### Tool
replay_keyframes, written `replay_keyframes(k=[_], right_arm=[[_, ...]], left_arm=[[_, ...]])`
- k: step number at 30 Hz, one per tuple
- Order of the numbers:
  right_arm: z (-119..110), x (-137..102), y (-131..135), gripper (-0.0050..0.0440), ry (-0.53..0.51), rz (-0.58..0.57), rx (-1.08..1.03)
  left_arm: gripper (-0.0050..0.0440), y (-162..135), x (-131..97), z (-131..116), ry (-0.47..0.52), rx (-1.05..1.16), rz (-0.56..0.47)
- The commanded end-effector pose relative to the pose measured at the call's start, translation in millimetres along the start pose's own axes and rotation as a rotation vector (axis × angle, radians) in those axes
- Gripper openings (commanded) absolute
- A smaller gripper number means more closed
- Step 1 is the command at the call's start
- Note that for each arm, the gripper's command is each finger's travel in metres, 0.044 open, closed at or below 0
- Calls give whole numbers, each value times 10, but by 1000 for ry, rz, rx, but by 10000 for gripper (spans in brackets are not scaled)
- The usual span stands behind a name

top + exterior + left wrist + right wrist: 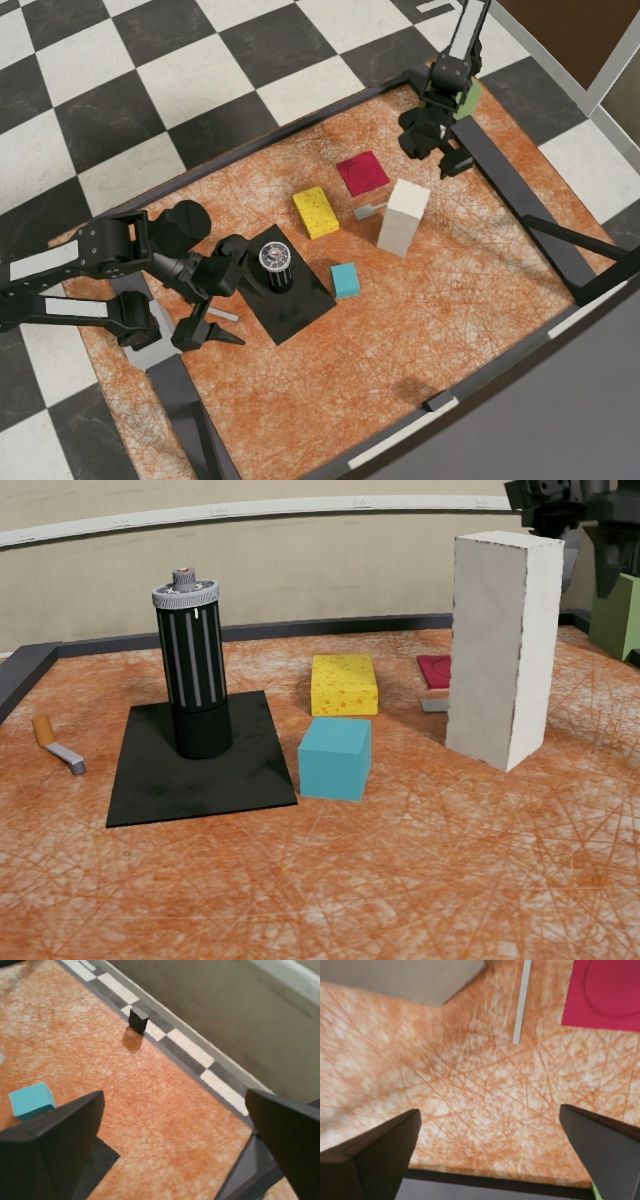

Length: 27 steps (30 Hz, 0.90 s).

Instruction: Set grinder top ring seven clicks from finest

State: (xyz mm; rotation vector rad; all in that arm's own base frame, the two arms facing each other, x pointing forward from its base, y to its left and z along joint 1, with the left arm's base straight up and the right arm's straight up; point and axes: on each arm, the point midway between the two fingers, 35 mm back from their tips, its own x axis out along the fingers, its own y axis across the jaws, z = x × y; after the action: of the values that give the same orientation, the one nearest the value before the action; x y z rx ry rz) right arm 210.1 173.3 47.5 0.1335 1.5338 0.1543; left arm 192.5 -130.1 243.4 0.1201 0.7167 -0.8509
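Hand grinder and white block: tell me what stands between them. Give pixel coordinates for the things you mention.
A teal cube (344, 280) (334, 759) sits on the tabletop between the grinder (280, 276) (193, 660) and the white block (402, 222) (488, 650), seen best in the exterior view.

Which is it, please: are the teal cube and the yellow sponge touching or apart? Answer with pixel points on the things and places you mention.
Apart: the exterior and top views both show orange tabletop between the teal cube (344, 280) (333, 759) (32, 1101) and the yellow sponge (315, 212) (343, 684).
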Motion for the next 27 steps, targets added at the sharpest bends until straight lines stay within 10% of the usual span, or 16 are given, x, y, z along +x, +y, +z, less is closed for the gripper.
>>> replay_keyframes(k=[1,15,27], right_arm=[[270,-329,-17,400,-92,128,46],[816,-1480,-745,400,-494,433,203],[623,-2615,-1452,400,-984,458,186]], left_arm=[[400,99,-27,85,18,89,37],[400,578,113,26,257,455,92],[400,1027,209,-109,508,801,15]])
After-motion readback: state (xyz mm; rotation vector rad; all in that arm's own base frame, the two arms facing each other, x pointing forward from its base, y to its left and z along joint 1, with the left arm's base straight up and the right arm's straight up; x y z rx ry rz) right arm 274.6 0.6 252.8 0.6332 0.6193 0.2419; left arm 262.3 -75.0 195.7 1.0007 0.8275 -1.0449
